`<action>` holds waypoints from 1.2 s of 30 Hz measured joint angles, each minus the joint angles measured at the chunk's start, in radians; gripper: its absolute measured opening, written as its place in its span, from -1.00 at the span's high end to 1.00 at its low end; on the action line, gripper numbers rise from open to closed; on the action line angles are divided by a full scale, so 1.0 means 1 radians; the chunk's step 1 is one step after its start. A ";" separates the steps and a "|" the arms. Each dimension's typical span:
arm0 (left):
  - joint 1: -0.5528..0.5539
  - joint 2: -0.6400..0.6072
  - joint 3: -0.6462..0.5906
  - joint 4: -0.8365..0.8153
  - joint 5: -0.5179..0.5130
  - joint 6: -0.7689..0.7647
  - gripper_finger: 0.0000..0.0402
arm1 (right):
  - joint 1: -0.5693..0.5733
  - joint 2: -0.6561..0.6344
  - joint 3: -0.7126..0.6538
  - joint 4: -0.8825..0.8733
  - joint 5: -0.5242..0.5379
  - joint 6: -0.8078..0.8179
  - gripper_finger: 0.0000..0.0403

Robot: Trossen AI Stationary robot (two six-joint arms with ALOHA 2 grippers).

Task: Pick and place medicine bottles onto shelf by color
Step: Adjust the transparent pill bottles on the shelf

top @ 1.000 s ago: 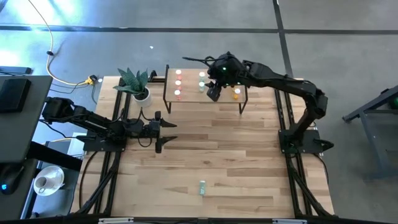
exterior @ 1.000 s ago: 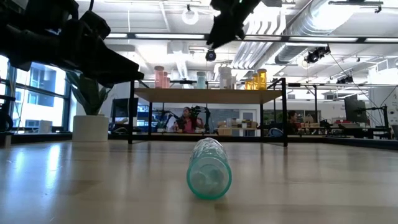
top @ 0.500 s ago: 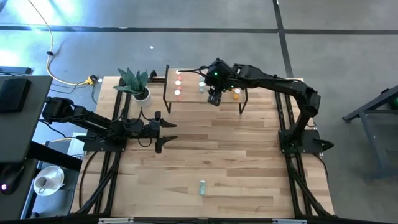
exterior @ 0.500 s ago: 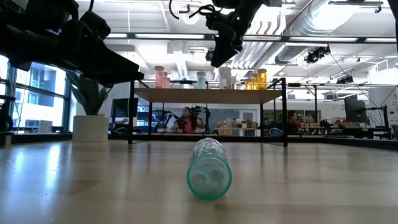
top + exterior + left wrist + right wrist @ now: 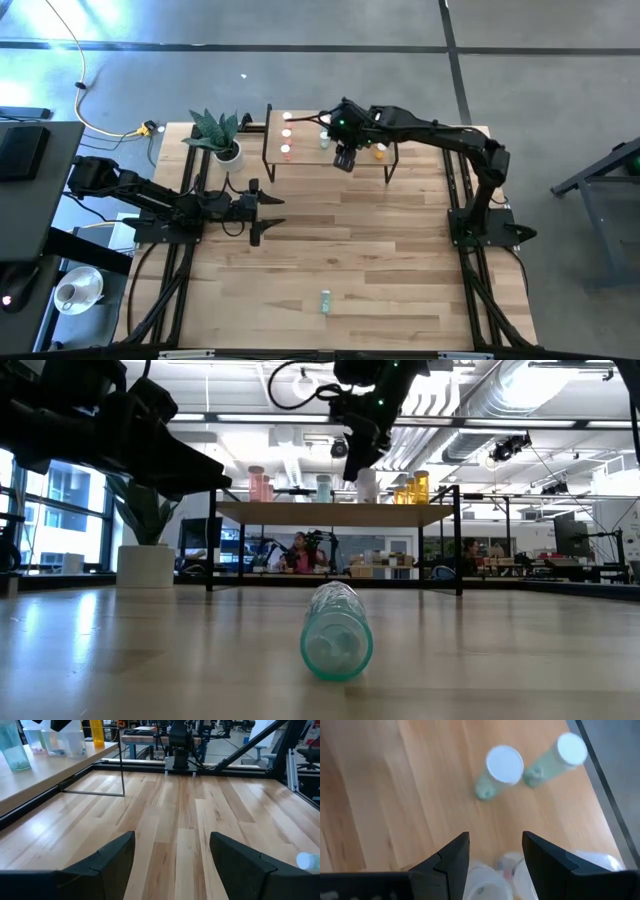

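A robotics lab in an open-plan industrial hall. Bare ducts (image 5: 520,400) and pipes run under the ceiling, workbenches (image 5: 560,568) crowd the background, and a person (image 5: 298,552) sits at equipment beyond the desk (image 5: 500,660).

Clear bottles (image 5: 492,882) partly behind the right tool's fingers (image 5: 547,857).

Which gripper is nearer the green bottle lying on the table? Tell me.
Left. The left gripper waits low over the table's left side, a short way from the green bottle lying near the front edge. The right gripper hangs over the shelf at the far end.
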 joint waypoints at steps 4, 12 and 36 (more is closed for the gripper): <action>0.000 0.000 0.000 0.000 -0.001 0.000 -0.23 | -0.008 0.006 0.000 -0.017 0.001 0.025 0.14; 0.000 0.000 0.000 0.000 -0.001 0.000 -0.23 | -0.008 0.006 0.000 -0.044 0.037 0.026 0.14; 0.000 0.000 0.000 0.000 -0.001 0.000 -0.23 | 0.050 -0.009 0.000 -0.119 0.033 0.052 0.14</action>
